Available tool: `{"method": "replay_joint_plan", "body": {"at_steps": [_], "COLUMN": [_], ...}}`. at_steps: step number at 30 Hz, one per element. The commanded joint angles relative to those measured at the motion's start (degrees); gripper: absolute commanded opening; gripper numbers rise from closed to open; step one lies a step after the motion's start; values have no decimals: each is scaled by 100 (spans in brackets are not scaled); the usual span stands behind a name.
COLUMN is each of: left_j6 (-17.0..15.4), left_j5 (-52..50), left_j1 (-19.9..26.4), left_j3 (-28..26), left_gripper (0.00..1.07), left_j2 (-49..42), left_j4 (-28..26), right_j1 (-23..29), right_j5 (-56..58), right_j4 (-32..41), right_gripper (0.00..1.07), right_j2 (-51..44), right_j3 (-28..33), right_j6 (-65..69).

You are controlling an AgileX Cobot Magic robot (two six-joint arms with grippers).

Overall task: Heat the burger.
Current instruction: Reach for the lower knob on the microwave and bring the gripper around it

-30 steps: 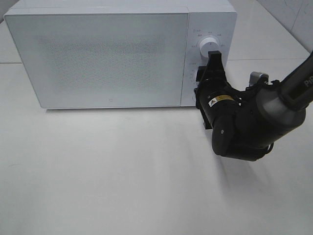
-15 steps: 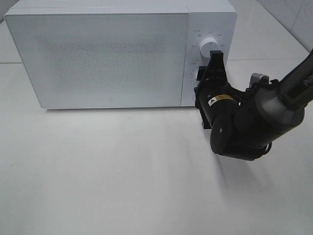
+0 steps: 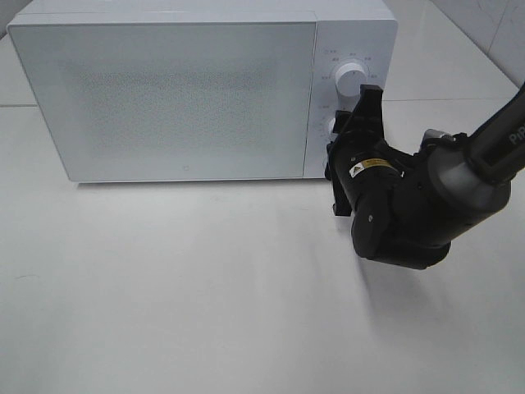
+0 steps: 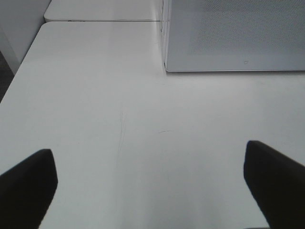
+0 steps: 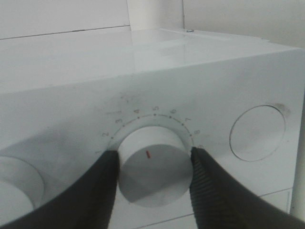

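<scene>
Right fingers [image 5: 90, 195] grip the lower knob [image 5: 153, 167] — twisted slightly clockwise.

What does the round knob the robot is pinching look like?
The knob is a white, smooth, plastic-looking cylinder sticking out of the microwave's control panel. Its flat face has a short red line, and small numbers curve around it. The right gripper's black fingers press on its two opposite sides.
</scene>
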Motion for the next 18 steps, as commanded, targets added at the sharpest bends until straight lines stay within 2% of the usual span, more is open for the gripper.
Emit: {"method": "replay_joint_plan", "body": {"at_steps": [1,18], "left_j6": [0,0], "left_j5": [-46,-46], "left_j1": [6,6], "left_j3": [17,17], "left_gripper": [100,100], "left_j2": [-109,-109], "left_j4": [-17,-17], "right_j1": [-201,-201], "right_j5": [-1054,-1054], "right_j4": [-160,-57], "right_gripper": [22,23], "right_j2": [-69,-69], "right_j3": [-321,-321], "right_j6": [212,791]}}
